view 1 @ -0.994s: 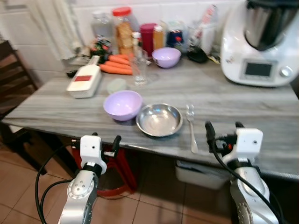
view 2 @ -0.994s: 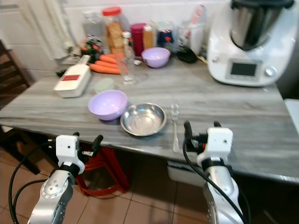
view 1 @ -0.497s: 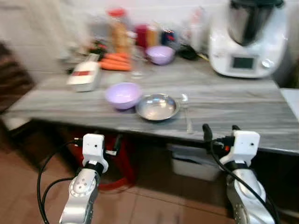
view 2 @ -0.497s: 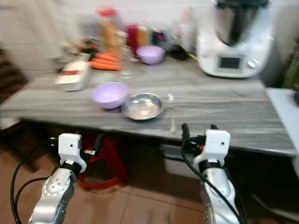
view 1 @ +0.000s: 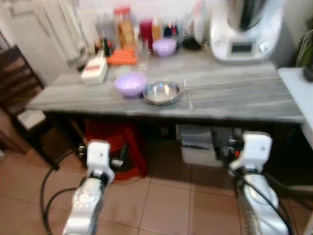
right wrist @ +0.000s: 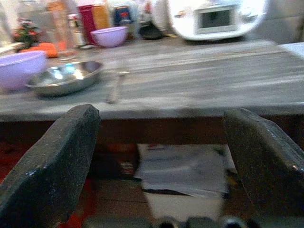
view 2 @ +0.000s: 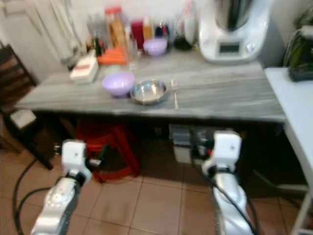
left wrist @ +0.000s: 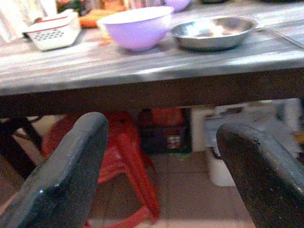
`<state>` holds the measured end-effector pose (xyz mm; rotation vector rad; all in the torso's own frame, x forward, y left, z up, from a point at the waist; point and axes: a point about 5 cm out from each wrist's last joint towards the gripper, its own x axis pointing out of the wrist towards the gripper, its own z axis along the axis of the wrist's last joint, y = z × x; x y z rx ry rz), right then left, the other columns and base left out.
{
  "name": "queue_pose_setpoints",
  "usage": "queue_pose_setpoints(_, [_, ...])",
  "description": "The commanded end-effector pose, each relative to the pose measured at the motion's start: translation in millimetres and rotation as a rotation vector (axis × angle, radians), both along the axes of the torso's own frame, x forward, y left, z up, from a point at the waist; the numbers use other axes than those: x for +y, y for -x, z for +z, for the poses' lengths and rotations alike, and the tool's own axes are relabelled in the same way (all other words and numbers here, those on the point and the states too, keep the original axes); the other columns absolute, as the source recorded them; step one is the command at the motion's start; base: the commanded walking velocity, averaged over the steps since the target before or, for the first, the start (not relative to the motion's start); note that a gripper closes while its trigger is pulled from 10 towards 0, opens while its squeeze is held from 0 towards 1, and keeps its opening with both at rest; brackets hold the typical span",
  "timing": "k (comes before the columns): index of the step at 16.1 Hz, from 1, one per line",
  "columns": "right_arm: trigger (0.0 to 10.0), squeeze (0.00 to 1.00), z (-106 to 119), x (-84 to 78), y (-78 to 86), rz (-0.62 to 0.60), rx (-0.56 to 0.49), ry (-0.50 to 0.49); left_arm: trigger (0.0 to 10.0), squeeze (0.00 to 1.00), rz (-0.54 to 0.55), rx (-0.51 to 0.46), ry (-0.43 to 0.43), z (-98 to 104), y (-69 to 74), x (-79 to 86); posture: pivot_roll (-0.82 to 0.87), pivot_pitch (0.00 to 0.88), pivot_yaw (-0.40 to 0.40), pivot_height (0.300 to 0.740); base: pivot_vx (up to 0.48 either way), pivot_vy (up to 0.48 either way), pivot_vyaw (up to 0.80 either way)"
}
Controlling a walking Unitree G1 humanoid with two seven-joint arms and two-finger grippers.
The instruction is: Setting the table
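Observation:
On the grey table [view 1: 234,98] sit a lilac bowl [view 1: 130,83], a steel bowl [view 1: 162,92] and a fork [view 1: 188,96] side by side near the front edge. A second lilac bowl [view 1: 164,46] and a drinking glass [view 1: 143,55] stand farther back. My left gripper [left wrist: 164,164] is open, slightly above and in front of the table edge, with the lilac bowl [left wrist: 137,27] and steel bowl [left wrist: 213,32] ahead. My right gripper [right wrist: 164,156] is open too, held slightly above and before the table edge, facing the fork [right wrist: 115,86]. Nothing is between either pair of fingers.
A white kitchen machine [view 1: 244,29] stands at the back right. Jars, bottles, carrots [view 1: 121,57] and a white grater [view 1: 95,70] crowd the back left. A red stool [view 1: 113,147] and a white box [view 1: 198,147] sit under the table. A dark chair [view 1: 17,83] is at left, a white surface [view 1: 298,88] at right.
The camera has pulled back from the table, which now looks smaller and farther away. Both arms stay low in front with their fingers open as before.

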<state>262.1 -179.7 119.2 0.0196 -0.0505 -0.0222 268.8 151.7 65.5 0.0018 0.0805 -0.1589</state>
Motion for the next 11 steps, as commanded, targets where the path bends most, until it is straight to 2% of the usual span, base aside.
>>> queue_pose_setpoints(1, [10.0, 0.00, 2.8, 3.8, -2.0, 0.003, -0.010, -0.016, 10.0, 0.00, 0.010, -0.011, -0.018, 2.9, -1.9, 6.1, -0.04, 0.000, 0.123, 0.740, -0.296, 0.000, 0.00])
queue_pose_setpoints(6, [10.0, 0.00, 1.5, 2.5, -3.6, -0.005, -0.003, -0.026, 10.0, 0.00, 0.007, -0.023, -0.012, 3.1, -2.4, 5.6, -0.04, 0.000, 0.120, 0.740, -0.277, 0.000, 0.00])
queue_pose_setpoints(11, [10.0, 0.00, 0.2, 4.0, -3.7, -0.006, 0.001, -0.036, 10.0, 0.00, -0.072, -0.054, 0.038, 9.0, -2.2, 2.3, -0.04, 0.000, 0.124, 0.740, 0.000, 0.000, 0.00])
